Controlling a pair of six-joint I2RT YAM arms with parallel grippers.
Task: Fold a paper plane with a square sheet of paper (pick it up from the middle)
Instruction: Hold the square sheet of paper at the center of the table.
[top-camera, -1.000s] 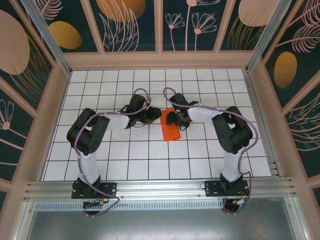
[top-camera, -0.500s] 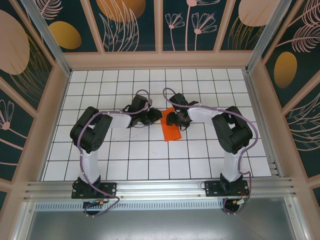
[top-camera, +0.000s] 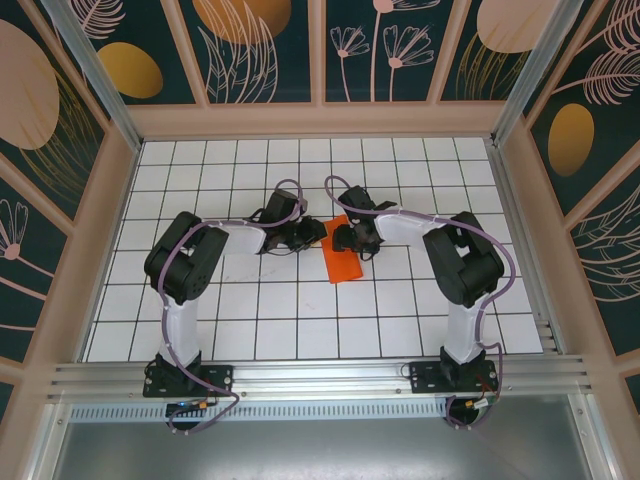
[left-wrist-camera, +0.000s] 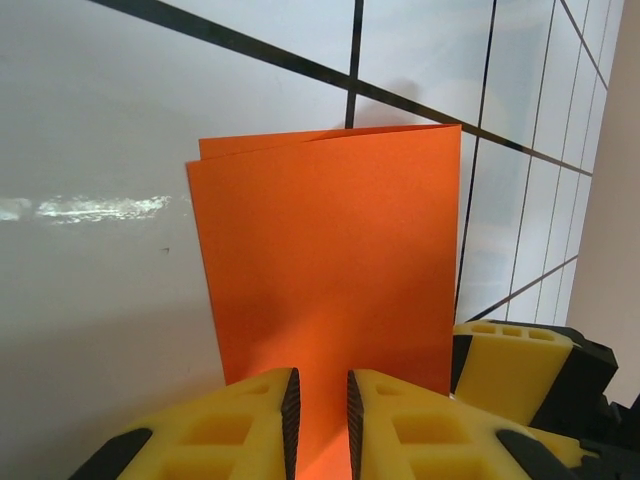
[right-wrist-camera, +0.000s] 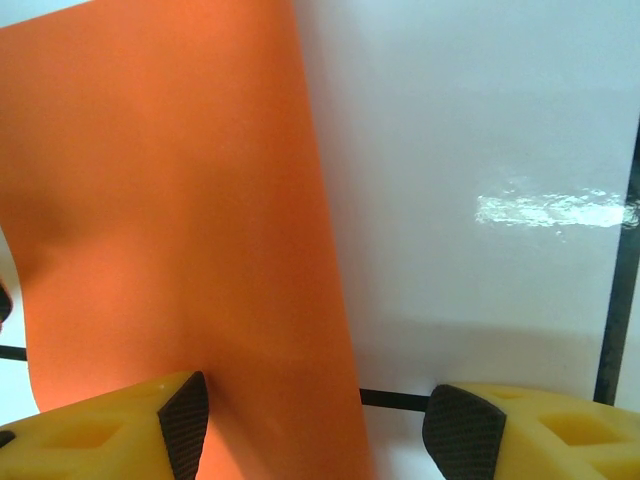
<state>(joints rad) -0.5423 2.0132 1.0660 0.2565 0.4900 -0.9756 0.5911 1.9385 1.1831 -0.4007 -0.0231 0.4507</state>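
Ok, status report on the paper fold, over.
Left gripper nearly closed, low over the orange paper. Right gripper open, straddling its edge. Paper folded in half, lying flat. Nothing in the way.

left arm (top-camera: 185, 268) and right arm (top-camera: 462, 262) black-jointed with pale grey links, looping lilac cables (top-camera: 289, 184); yellow fingers (left-wrist-camera: 235, 425), black pads (right-wrist-camera: 186, 422)

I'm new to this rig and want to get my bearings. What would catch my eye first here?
The orange sheet of paper, folded double, lies in the middle of the white grid table and is the one vivid thing on it. The two arms meet over it. The left gripper has its jaws drawn to a narrow slit above the sheet, and the right gripper has its jaws wide, astride the paper's edge.
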